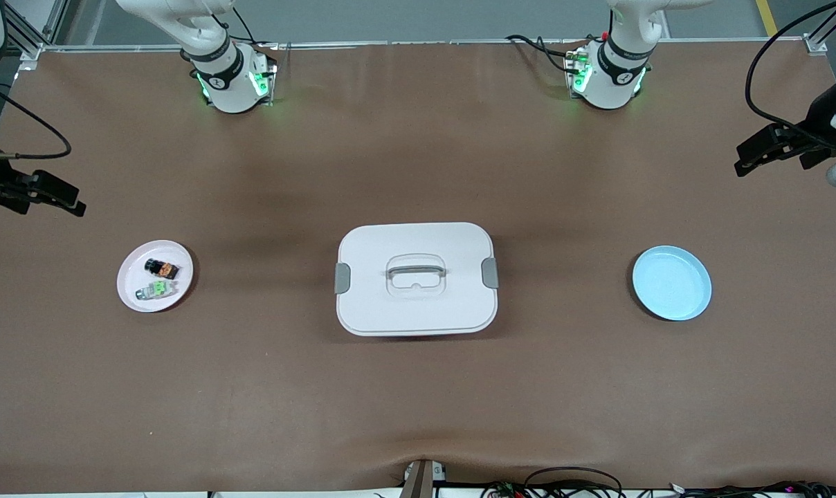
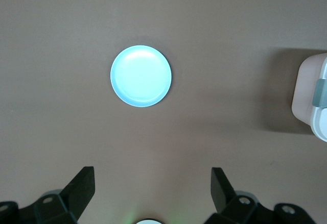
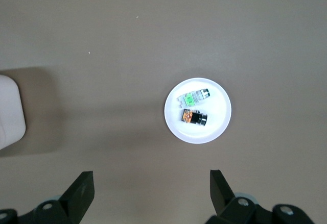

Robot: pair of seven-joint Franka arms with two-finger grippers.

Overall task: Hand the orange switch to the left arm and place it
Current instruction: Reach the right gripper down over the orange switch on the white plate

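Switch point(image 1: 162, 268) is sitting on the white plate point(image 1: 131, 287) toward the right arm's end of the counter point(image 1: 418, 387), at about nine o'clock from the box point(image 1: 416, 278), just beside a clear piece with a green mark point(image 1: 156, 290) that is lying nearer the front camera. It is looking tiny, rigid and light, probably hard plastic with smooth sides, so it may be skidding on the glazed plate if nudged. Pinching it across its narrow black body, away from the neighbour, is seeming the safest hold.

Right gripper point(image 1: 41, 194) is hanging over bare counter at roughly ten o'clock from the plate, fingers spread and carrying nothing. Box is occupying the centre. Blue plate point(image 1: 671, 283) is lying empty at its three o'clock, and the left gripper point(image 1: 771, 146) is hovering at about one o'clock from that plate, likewise spread and empty.

Right wrist view is showing the switch's point(image 3: 193, 117) orange face more clearly than the front view. Left wrist view is showing only the blue plate point(image 2: 141, 76) and a box corner point(image 2: 312, 96).
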